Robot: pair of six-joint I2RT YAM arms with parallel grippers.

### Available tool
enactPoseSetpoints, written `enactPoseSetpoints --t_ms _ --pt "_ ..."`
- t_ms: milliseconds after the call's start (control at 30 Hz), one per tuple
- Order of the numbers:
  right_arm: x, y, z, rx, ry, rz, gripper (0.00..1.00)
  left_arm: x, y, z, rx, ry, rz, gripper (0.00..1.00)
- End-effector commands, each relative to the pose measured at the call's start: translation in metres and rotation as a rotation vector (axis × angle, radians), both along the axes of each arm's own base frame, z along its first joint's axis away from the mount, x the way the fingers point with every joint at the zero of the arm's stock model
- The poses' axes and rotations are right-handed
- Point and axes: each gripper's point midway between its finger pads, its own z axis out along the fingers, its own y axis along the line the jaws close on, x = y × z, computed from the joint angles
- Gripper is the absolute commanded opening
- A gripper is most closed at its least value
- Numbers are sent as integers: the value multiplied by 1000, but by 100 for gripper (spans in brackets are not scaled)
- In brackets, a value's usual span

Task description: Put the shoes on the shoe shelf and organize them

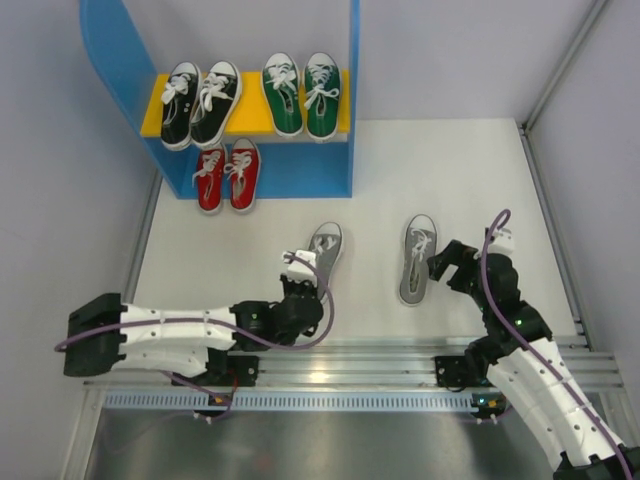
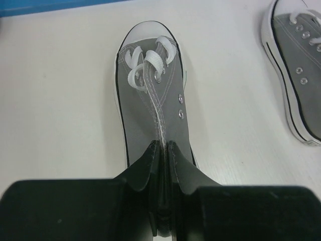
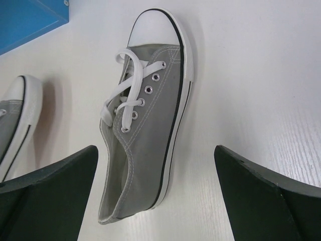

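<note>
One grey shoe (image 2: pixel 150 100) sits pinched tight in my left gripper (image 2: pixel 161 150) — I'd lift it level; right gripper (image 3: pixel 155 150) gapes wide, second grey shoe (image 3: pixel 145 115) just ahead.

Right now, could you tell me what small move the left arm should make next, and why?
Probably lift the left grey shoe a little higher and start it toward the shoe shelf. The left gripper looks shut on its rear part, the shoe appears to be off the table, and the lower board has bare space right of the red pair.
</note>
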Motion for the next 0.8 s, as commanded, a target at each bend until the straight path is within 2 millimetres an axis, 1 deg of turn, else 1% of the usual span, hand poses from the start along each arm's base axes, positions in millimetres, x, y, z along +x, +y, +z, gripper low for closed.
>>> enactPoseSetpoints --t_ms 0,33,67,167,200,233,267,300,333,367,400,433,467,500,533,567,600,667,700,733,767 --pt "5 6 17 11 -60 29 99 12 38 27 0 -95 109 0" --pt "5 7 17 12 -62 34 99 13 40 30 7 -104 97 0" --pt "5 7 17 13 -61 35 99 22 42 38 -32 -115 103 0" --pt "5 8 17 11 -57 39 100 35 42 50 -87 -106 31 0" --pt "4 8 17 11 -57 39 99 51 50 58 -112 -117 34 0" --pt "4 8 18 15 -61 39 99 59 56 61 -109 -125 49 0" --pt "4 8 18 14 -61 40 99 68 61 68 -114 -140 68 0" --pt "4 8 19 16 -67 38 99 84 70 69 -73 -159 94 0" --pt "3 8 19 18 -66 42 99 90 67 72 -69 -160 69 0" --pt "4 8 18 17 -65 42 100 104 72 79 -71 -172 80 0" --pt "3 8 18 16 -62 41 99 113 71 70 -23 -160 65 0" --pt "4 8 18 16 -62 41 99 123 70 78 -38 -200 71 0" --pt "3 8 17 15 -57 42 99 132 71 82 -35 -212 75 0" --pt "3 9 17 18 -58 43 99 140 70 73 9 -208 74 0" --pt "3 8 18 17 -60 44 100 147 68 80 -3 -243 78 0" --pt "3 8 18 17 -61 44 99 152 66 82 -5 -261 77 0" --pt "3 8 18 18 -63 44 99 159 64 75 24 -260 77 0" --pt "3 9 19 18 -63 47 99 169 61 82 12 -289 89 0" --pt "3 9 18 16 -58 49 99 177 64 72 58 -277 104 0" --pt "3 10 18 15 -60 51 99 182 65 72 70 -279 120 0" --pt "3 10 18 16 -57 50 99 187 64 78 72 -288 135 0"
